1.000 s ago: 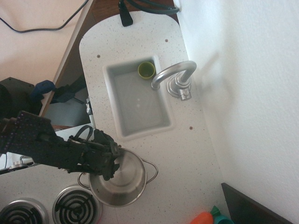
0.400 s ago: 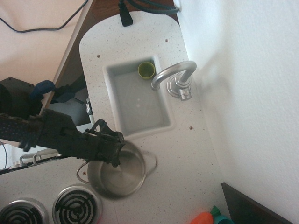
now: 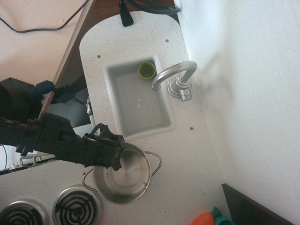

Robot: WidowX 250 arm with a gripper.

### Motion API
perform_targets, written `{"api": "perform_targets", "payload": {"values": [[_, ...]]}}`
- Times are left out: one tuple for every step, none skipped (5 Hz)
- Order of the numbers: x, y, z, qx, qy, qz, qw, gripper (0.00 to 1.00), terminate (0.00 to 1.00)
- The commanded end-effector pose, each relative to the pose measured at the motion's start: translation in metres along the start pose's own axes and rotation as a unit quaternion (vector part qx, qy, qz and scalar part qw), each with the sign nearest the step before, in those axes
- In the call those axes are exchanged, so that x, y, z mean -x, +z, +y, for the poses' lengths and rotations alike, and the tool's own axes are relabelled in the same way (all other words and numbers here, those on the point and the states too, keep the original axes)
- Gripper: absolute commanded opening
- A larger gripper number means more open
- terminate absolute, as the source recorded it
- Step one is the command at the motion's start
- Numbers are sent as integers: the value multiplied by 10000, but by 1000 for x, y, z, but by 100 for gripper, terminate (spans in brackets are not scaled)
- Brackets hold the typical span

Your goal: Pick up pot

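The pot point(image 3: 125, 179) is a round shiny steel pot with two thin wire loop handles, one at its right and one at its lower left. It is on the speckled white counter point(image 3: 187, 159), between the sink and the stove burners. My black gripper point(image 3: 116, 156) reaches in from the left and its jaws are closed over the pot's upper-left rim. The fingertips are dark against the rim and partly hidden inside the pot. I cannot tell whether the pot's base is off the counter.
A white sink point(image 3: 140, 101) with a small green cup point(image 3: 146, 70) in its far corner and a chrome faucet point(image 3: 174, 77) lies behind the pot. Two coil burners point(image 3: 76, 206) are at the lower left. An orange toy point(image 3: 205, 219) and a dark panel point(image 3: 255, 211) are at the lower right.
My gripper moved up the image along the pot's left rim. The pot shifted slightly right and now looks a little larger.
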State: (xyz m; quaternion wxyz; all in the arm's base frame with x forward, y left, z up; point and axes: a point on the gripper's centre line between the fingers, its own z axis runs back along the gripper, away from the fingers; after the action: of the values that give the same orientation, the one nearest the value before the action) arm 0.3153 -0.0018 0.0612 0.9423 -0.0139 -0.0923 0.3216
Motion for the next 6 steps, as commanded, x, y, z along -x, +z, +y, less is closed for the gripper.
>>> {"api": "perform_targets", "payload": {"values": [[-2, -2, 3, -36, -23, -137, 9999, 0, 0], [-3, 5, -3, 135, -166, -293, 9993, 0, 0], [-5, 12, -10, 326, -373, -456, 9977, 0, 0], [-15, 50, -28, 883, -602, -1047, 9887, 0, 0], [-19, 80, -38, 1305, -811, -1478, 9770, 0, 0], [-18, 76, -36, 1270, -818, -1417, 9783, 0, 0]]}}
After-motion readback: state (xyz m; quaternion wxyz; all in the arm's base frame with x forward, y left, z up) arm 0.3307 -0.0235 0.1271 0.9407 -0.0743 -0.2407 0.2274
